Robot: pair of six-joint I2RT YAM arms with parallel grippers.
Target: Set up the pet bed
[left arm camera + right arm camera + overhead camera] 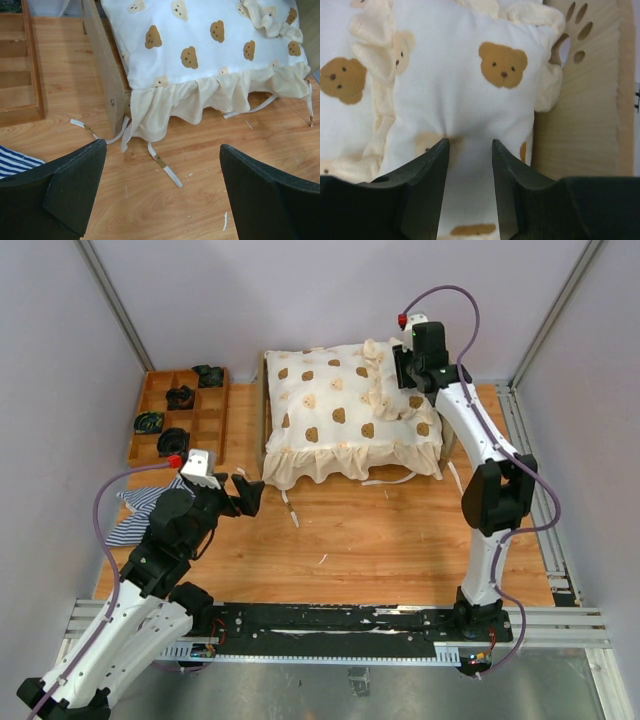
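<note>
While the left arm reaches out well above the left part of the table [380,540], the left gripper [248,494] hangs above bare wood with its jaws spread fully wide and nothing between them. Just to its left a rumpled blue-and-white striped cloth [140,512] lies on the table, apart from the bed. Loose white ties [165,169] trail on the boards ahead of this gripper. Beyond them stands the pet bed [107,75], in the middle of the table's far half, its plywood side rail showing beneath a cream bear-print quilt [330,415] whose ruffle hangs over the near edge. Left of the bed, not touching it, sits a brown compartment tray [208,428] holding several black items [180,397]. At the bed's far right end the right gripper [470,142] is at a small bear-print pillow [485,90] beside the headboard [580,120] with its paw-print cutout [572,35]. Its fingers stand partway apart, cloth fills the gap, and whether they pinch it cannot be told.
</note>
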